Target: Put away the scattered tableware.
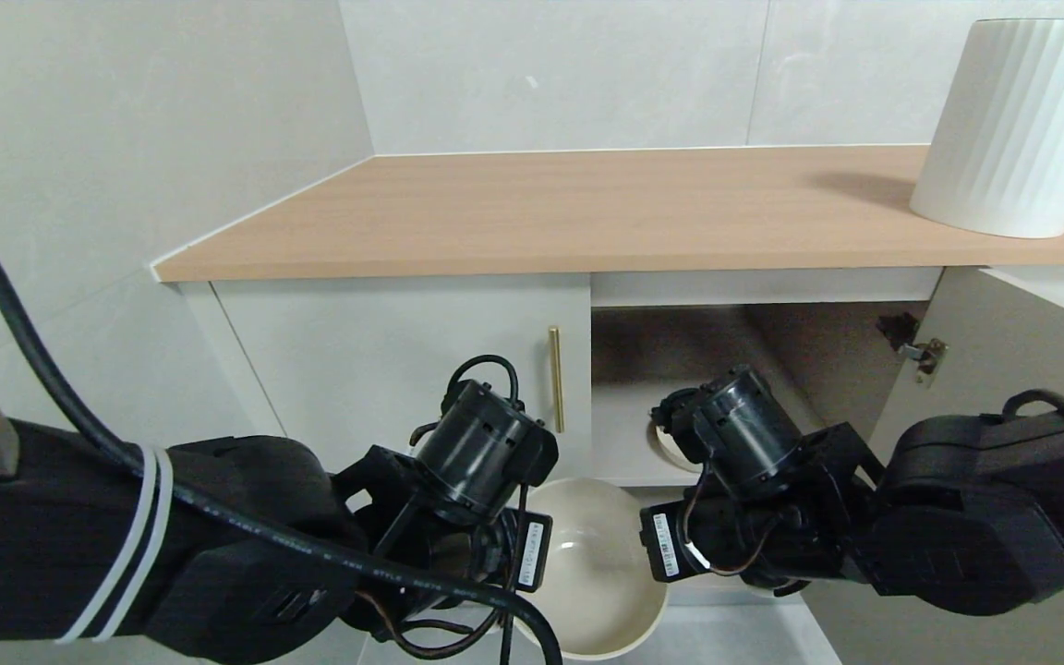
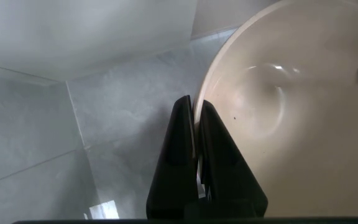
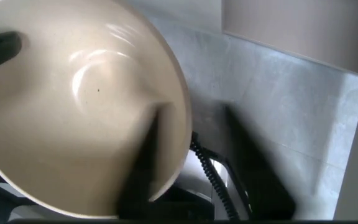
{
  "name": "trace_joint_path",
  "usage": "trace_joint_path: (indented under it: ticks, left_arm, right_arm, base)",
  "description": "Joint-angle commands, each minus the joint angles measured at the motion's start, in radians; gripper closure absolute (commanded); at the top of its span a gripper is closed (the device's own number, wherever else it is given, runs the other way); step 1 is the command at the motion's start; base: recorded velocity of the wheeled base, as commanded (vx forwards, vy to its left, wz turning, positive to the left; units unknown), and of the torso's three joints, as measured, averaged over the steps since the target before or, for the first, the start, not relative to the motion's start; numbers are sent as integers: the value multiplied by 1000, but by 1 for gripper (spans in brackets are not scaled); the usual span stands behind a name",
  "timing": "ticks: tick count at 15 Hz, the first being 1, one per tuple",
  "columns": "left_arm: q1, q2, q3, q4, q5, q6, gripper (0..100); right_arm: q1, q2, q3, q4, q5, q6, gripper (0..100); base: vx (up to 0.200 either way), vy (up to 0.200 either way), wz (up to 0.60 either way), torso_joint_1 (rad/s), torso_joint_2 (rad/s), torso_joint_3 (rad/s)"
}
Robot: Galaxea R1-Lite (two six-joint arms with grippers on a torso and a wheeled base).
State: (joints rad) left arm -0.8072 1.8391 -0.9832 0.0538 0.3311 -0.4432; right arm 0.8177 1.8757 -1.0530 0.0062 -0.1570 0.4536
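The left claw [image 2: 196, 107] is clamping tight on the rim of the cream bowl [image 2: 291, 106], one finger sitting inside the rim and one outside. The right claw [image 3: 188, 118] is standing open, its fingers straddling the opposite rim. The bowl is hanging between the two claws, over the grey floor [image 2: 104, 124] beneath them, with the open cabinet [image 1: 680, 342] just beyond and the worktop [image 1: 587, 203] above.

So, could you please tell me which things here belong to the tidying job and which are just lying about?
Job: cream bowl; left gripper, shut on its rim; right gripper, open; open cupboard.
Lying about: white ribbed container; countertop.
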Motion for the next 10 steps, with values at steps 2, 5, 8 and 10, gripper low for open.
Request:
trace_joint_path:
  ticks: [2, 5, 8, 10]
  left_arm:
    - [0, 2, 1, 0, 0, 0, 100]
    - [-1, 3, 3, 0, 0, 0, 100]
    - [0, 3, 3, 0, 2, 0, 0]
    - [0, -3, 3, 0, 2, 0, 0]
  right_arm:
    - [0, 5, -4, 0, -1, 0, 100]
    - [0, 3, -4, 0, -1, 0, 100]
    - [0, 3, -2, 1, -3, -3, 100]
    - [0, 2, -1, 3, -3, -3, 100]
  base:
    - [0, 0, 0, 0, 0, 0]
    - [0, 0, 0, 0, 0, 0]
    - [0, 0, 0, 0, 0, 0]
    - [0, 0, 0, 0, 0, 0]
